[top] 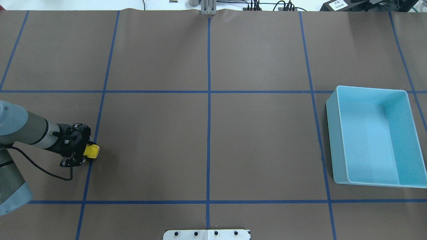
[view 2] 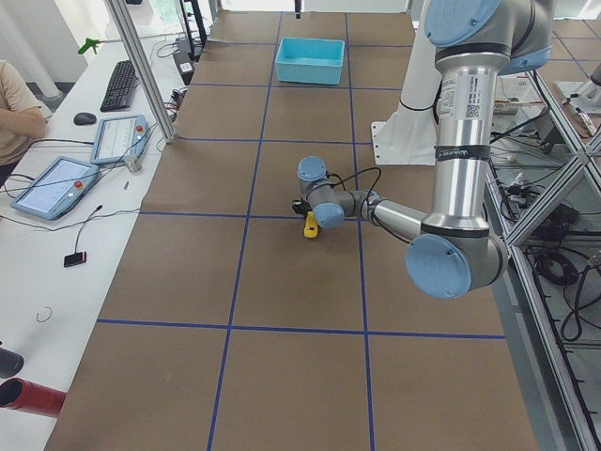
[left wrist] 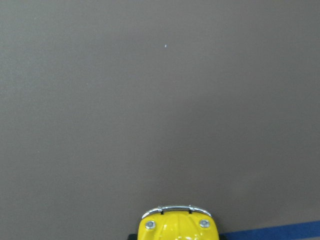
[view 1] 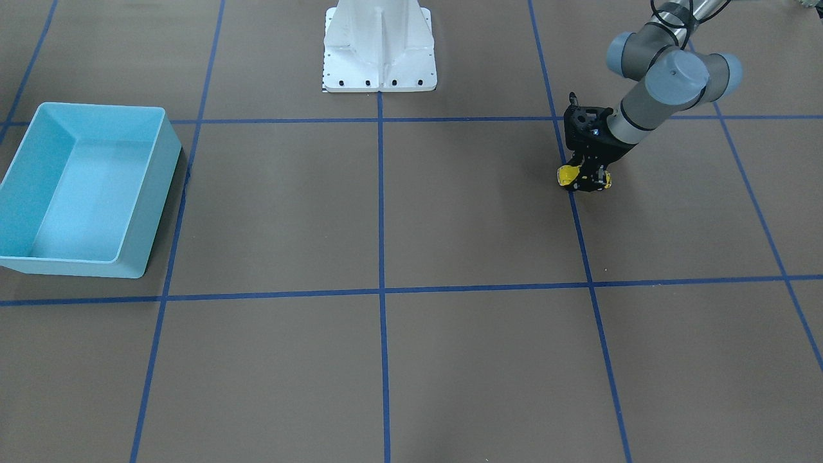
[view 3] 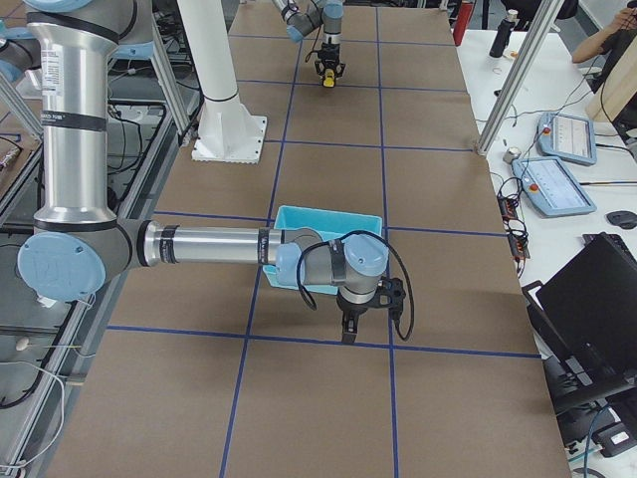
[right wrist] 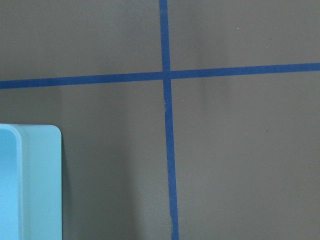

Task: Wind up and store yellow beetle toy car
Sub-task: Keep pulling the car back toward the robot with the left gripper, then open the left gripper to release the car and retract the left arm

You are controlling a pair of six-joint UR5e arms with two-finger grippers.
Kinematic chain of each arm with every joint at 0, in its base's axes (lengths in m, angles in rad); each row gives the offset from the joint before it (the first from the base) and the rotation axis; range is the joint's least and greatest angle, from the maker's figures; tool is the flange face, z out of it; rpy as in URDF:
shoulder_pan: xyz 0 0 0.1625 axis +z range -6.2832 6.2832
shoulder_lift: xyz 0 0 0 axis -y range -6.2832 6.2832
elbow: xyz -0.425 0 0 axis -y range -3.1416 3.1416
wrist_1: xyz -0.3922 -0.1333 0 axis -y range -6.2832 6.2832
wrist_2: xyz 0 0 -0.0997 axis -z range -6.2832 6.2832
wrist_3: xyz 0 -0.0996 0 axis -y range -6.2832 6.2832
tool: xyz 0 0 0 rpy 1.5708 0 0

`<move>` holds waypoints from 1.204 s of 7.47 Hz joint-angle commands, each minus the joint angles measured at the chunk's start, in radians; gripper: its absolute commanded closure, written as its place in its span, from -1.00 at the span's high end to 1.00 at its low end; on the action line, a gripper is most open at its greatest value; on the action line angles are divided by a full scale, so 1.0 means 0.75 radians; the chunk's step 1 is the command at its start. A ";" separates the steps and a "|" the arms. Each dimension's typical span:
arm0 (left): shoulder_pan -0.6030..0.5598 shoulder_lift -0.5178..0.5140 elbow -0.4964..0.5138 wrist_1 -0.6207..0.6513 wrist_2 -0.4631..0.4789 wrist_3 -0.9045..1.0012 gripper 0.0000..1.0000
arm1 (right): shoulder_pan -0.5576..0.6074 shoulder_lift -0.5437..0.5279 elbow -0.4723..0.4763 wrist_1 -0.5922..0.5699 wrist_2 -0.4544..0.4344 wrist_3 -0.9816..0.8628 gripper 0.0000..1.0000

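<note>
The yellow beetle toy car [view 1: 567, 175] sits clamped in the left gripper [view 1: 586, 183], whose black fingers close on its sides low over the brown table [top: 260, 140]. The car's ends stick out on either side of the gripper. It lies on the robot's left side of the table, right at a blue tape line [top: 96, 126]. The left wrist camera shows only its rounded end, with a chrome bumper and two small round lamps, at the bottom edge of the view above bare brown surface. Whether the wheels touch the table cannot be told.

The blue bin [top: 335, 143] stands well apart, at the table's opposite end on the robot's right, with nothing visible inside it. The right gripper [view 3: 345, 327] hangs pointing down over the table just beside the bin, near a crossing of tape lines. It appears in both side views, but whether its fingers are parted or closed cannot be told.
</note>
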 commanded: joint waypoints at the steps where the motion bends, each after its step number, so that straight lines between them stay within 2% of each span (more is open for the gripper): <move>1: -0.002 0.004 0.004 -0.012 -0.002 0.002 -0.95 | 0.000 0.000 0.000 0.000 0.000 0.000 1.00; 3: -0.006 0.024 0.004 -0.038 -0.002 0.002 -0.95 | 0.000 0.000 0.000 0.000 0.000 0.000 1.00; 4: -0.008 0.030 0.004 -0.040 -0.002 0.002 -0.87 | 0.000 0.000 0.000 0.000 0.000 0.000 1.00; 5: -0.008 0.028 0.006 -0.038 0.000 0.056 0.98 | 0.000 0.000 0.000 0.000 0.000 0.000 1.00; 7: -0.029 0.024 0.004 -0.036 -0.002 0.088 1.00 | 0.000 0.000 0.000 0.000 0.000 0.000 1.00; 9: -0.116 0.030 0.004 -0.026 -0.077 0.090 1.00 | 0.000 0.000 0.000 0.000 0.000 0.000 1.00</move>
